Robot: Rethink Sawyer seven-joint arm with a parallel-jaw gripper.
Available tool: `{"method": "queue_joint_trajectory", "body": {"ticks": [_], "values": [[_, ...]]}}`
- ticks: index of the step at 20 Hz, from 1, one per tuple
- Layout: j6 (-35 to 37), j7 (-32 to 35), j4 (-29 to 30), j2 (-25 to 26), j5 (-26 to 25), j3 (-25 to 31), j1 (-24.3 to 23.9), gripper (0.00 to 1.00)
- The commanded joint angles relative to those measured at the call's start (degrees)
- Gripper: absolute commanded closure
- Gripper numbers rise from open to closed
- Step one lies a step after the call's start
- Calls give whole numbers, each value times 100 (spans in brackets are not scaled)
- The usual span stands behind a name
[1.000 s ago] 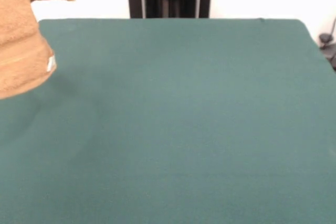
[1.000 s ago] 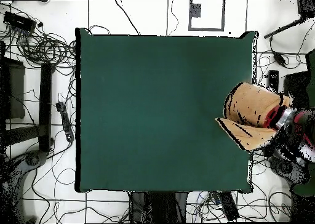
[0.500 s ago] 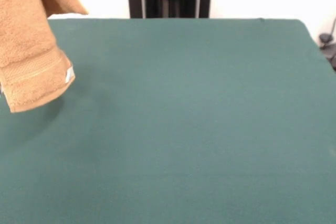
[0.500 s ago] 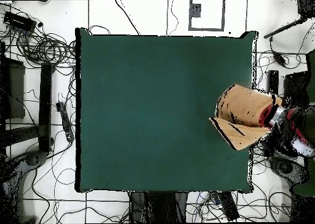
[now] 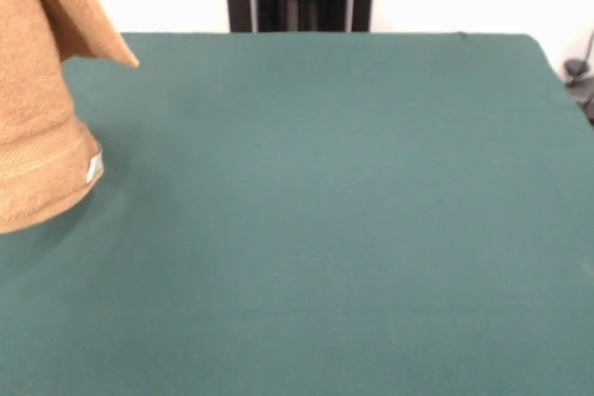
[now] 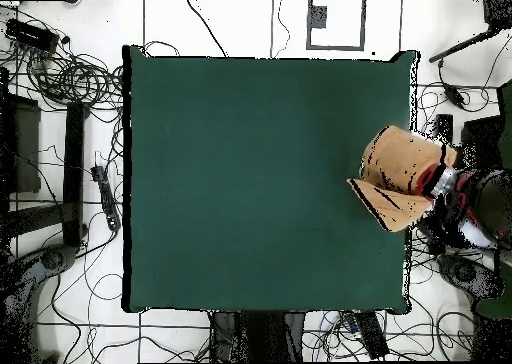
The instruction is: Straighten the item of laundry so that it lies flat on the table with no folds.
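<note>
Item of laundry [image 5: 37,118] — golden-orange terry towel, doubled over itself, hanging in the air above one side edge of the table [image 5: 353,229], its banded lower end with the small white tag [image 5: 94,169] lowest and apparently just clear of the green cloth. Gripper [image 6: 447,185] — at the towel's upper end, off the table's edge in the overhead view, and judged to be holding it; its jaws are closed on the cloth. Governing relation — the towel's long axis hangs down from the gripper toward the table, so laying it flat likely calls for carrying it inward over the table.
</note>
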Motion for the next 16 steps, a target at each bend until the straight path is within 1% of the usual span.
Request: {"method": "queue_joint_trajectory", "body": {"ticks": [1,16], "values": [[-335,-798,1012,-24,163,607,35,100],[-741,-409,1390,-156,249,556,151,100]]}}
